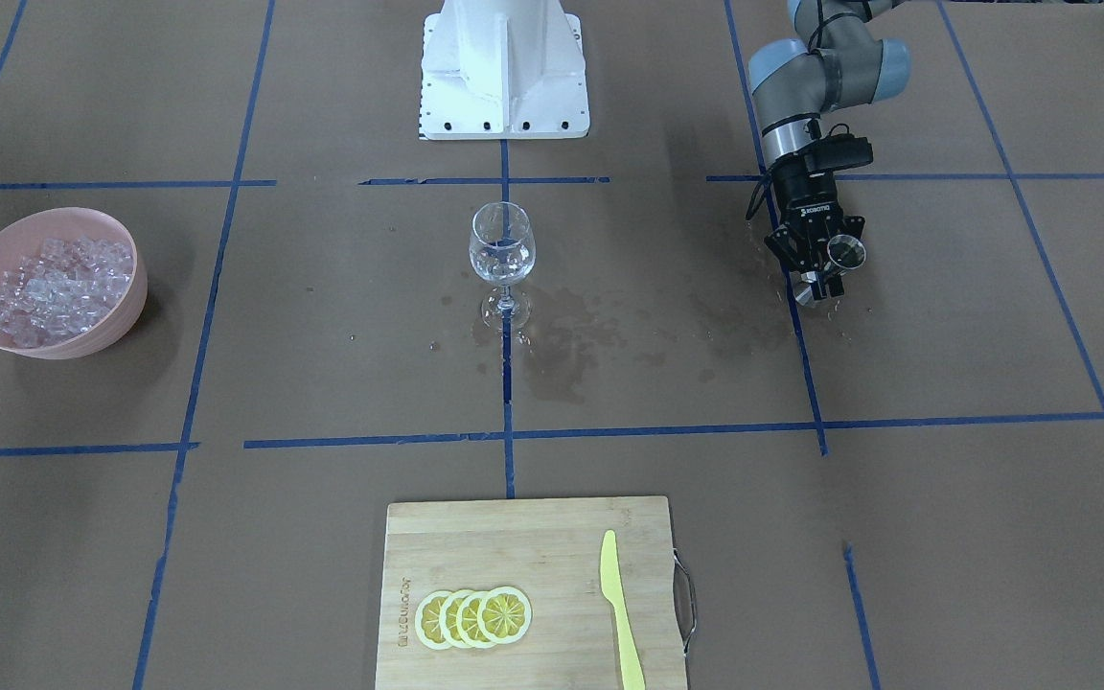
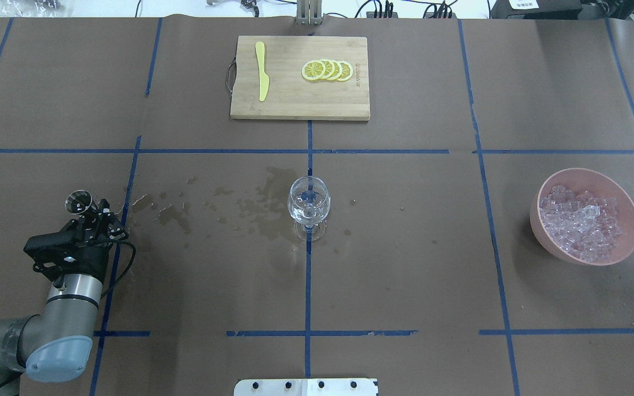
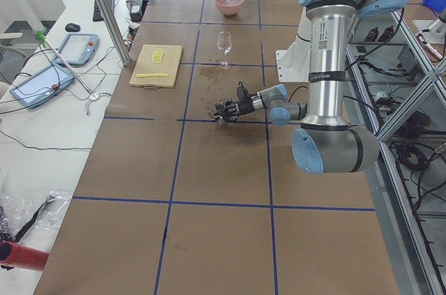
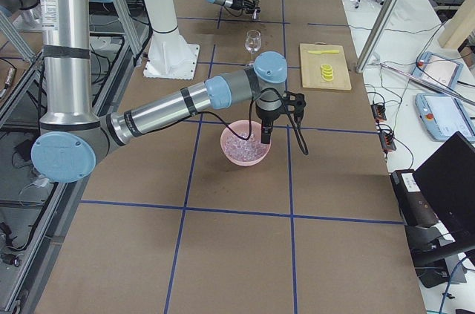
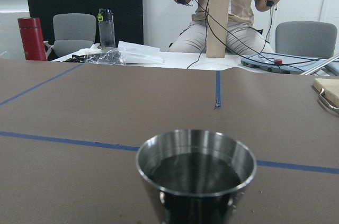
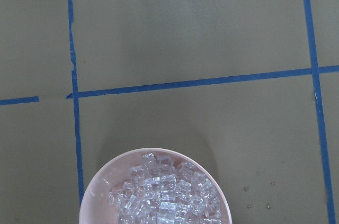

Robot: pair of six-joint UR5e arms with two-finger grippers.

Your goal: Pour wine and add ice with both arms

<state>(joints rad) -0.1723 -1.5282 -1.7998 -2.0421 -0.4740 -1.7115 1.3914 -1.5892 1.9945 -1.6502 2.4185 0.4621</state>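
The wine glass (image 1: 502,251) stands upright mid-table, with a little clear wine (image 2: 307,212) in its bowl. My left gripper (image 2: 88,212) is shut on a small steel cup (image 2: 77,202), held upright low over the table far to the glass's side. In the left wrist view the cup (image 5: 196,173) fills the bottom, its inside dark. The ice (image 2: 581,223) fills a pink bowl (image 2: 586,171). My right gripper (image 4: 265,138) hangs above that bowl, open. The right wrist view looks down on the ice (image 6: 161,195).
A bamboo cutting board (image 2: 295,104) at the table's far edge carries lemon slices (image 2: 328,70) and a yellow knife (image 2: 262,78). Dark wet stains (image 2: 251,209) spread on the brown paper between cup and glass. The white pedestal (image 1: 504,67) stands at the robot's base.
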